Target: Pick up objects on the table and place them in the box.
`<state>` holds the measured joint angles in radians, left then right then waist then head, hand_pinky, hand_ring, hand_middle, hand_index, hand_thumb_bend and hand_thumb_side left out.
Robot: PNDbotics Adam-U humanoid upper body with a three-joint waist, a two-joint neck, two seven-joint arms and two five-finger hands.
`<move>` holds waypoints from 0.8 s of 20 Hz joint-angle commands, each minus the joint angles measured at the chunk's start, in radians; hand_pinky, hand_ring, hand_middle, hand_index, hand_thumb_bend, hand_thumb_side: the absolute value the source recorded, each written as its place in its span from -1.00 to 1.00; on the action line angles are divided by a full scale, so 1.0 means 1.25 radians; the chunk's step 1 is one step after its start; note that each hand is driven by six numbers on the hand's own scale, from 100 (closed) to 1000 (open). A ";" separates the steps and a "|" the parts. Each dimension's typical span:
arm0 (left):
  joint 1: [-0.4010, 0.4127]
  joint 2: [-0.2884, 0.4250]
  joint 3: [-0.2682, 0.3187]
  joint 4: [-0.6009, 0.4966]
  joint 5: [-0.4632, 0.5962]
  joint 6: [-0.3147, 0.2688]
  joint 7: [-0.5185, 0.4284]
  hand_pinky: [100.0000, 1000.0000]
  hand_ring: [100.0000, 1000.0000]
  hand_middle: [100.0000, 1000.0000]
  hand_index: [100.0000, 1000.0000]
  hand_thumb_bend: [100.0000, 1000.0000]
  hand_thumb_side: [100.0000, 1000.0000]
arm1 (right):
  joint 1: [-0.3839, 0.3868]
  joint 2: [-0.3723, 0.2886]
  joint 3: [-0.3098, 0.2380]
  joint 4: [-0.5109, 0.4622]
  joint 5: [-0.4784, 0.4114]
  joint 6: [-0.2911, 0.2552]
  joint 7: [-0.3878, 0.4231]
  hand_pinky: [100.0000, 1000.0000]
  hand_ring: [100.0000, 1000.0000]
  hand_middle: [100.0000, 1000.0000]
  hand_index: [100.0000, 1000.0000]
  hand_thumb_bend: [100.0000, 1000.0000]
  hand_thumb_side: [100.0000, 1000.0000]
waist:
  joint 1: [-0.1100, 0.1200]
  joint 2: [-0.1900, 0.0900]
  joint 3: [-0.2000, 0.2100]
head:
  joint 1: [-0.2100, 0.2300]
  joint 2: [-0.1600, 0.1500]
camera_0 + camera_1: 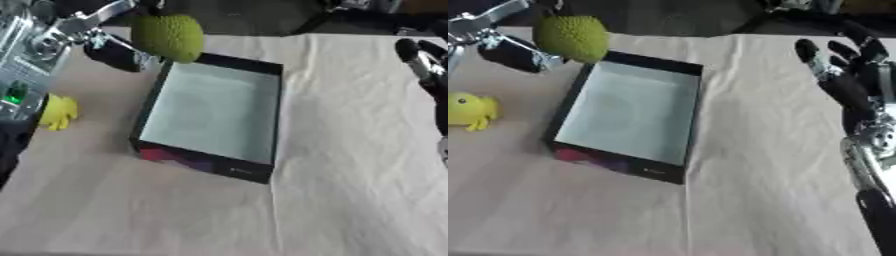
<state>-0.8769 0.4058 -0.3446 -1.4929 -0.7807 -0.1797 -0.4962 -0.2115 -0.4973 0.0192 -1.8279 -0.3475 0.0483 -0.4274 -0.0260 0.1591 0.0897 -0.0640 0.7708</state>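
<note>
The left robot hand [109, 47] has its fingers curled around a bumpy green round fruit-like ball [168, 36], holding it above the far left corner of the shallow dark-walled box with a pale bottom [271, 107]. A small yellow toy [470, 111] lies on the cloth-covered tabletop [350, 175], left of the box. The right robot hand [846, 75] rests open at the right edge, fingers up.

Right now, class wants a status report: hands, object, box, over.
Left hand shut on bumpy green textured ball, at far left corner of open dark-rimmed box. Right hand open, idle at right. Yellow toy left of box, untouched.
</note>
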 commanded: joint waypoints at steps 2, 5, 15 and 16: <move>-0.011 -0.026 -0.003 0.058 -0.040 -0.022 0.001 0.33 0.16 0.13 -0.08 -0.67 -1.00 | -0.012 -0.011 -0.006 -0.013 -0.002 -0.002 -0.002 0.85 0.72 0.80 0.68 0.40 -0.50 | -0.002 -0.006 -0.002 | -0.002 -0.001; -0.011 -0.042 -0.011 0.093 -0.063 -0.035 0.001 0.34 0.17 0.14 -0.06 -0.61 -1.00 | -0.014 -0.009 -0.005 -0.014 -0.002 -0.002 0.000 0.85 0.72 0.80 0.68 0.40 -0.50 | -0.004 -0.002 -0.006 | -0.008 -0.001; -0.005 -0.082 -0.019 0.137 -0.087 -0.048 0.002 0.37 0.20 0.18 0.04 -0.56 -1.00 | -0.015 -0.005 -0.003 -0.012 0.000 -0.001 0.005 0.85 0.72 0.80 0.68 0.40 -0.52 | -0.005 0.009 -0.013 | -0.019 -0.001; -0.005 -0.082 -0.019 0.137 -0.088 -0.050 -0.001 0.45 0.27 0.27 0.31 -0.37 -1.00 | -0.016 -0.005 -0.003 -0.012 0.000 -0.002 0.005 0.85 0.72 0.80 0.68 0.40 -0.52 | -0.005 0.010 -0.013 | -0.020 -0.001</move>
<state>-0.8676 0.2979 -0.3697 -1.3102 -0.8854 -0.2380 -0.4964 -0.2196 -0.4877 0.0196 -1.8279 -0.3475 0.0488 -0.4253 -0.0332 0.1813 0.0753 -0.0843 0.7708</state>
